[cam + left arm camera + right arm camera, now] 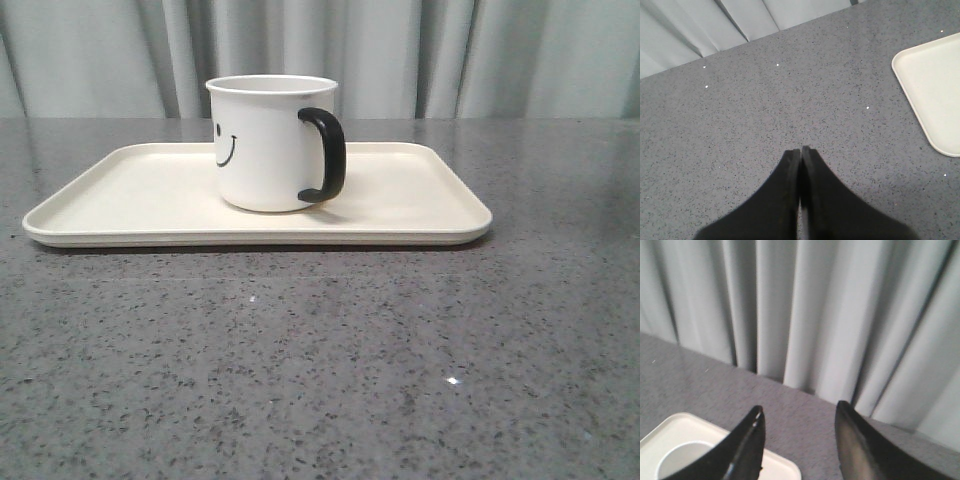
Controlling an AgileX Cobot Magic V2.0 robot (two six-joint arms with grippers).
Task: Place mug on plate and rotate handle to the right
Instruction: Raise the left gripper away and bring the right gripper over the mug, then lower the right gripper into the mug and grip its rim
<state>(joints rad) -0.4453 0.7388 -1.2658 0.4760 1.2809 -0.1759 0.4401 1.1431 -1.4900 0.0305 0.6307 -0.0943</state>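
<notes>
On the plate (130, 200) the mug (262, 140) stands upright, handle (328, 152) facing only partly right, so I'd judge a little more turning is left: the left gripper (800, 152) is closed off to the side, and the right gripper (799, 425), open above, should come back down to the mug.

The front view sits low, level with the plate (420, 200). The left wrist view looks steeply down; the right wrist view shares the plate (780, 465) corner.

I note: white mug (265, 145), black smiley print, glossy black handle (327, 155). Cream plate (130, 195). Surface (320, 360) grey, speckled dark and white. Curtain (500, 55) pale grey. Both grippers' fingers (862, 447) black.
</notes>
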